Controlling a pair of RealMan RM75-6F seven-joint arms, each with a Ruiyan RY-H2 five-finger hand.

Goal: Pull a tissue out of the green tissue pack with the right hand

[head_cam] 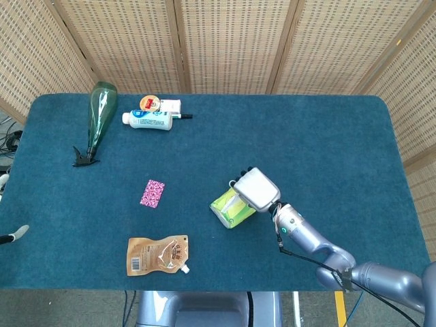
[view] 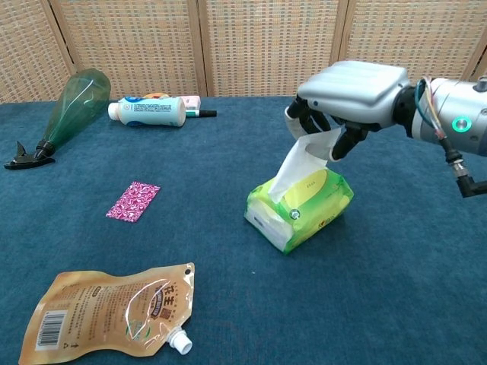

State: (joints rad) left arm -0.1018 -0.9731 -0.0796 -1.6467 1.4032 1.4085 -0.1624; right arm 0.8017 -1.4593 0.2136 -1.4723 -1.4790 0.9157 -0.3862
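The green tissue pack (view: 303,205) (head_cam: 229,209) lies near the table's middle, tilted, with a white tissue (view: 298,160) rising from its slot. My right hand (view: 346,95) (head_cam: 255,189) hovers just above the pack and pinches the top of that tissue between thumb and fingers. The tissue is stretched upward, its lower end still inside the pack. Of my left hand, only fingertips (head_cam: 13,235) show at the far left edge of the head view, away from everything.
A tan spout pouch (view: 114,311) lies at the front left, a pink patterned sachet (view: 133,201) left of centre. At the back left are a green bottle (view: 72,110) on its side, a white tube (view: 148,111) and a small round tin (head_cam: 149,103).
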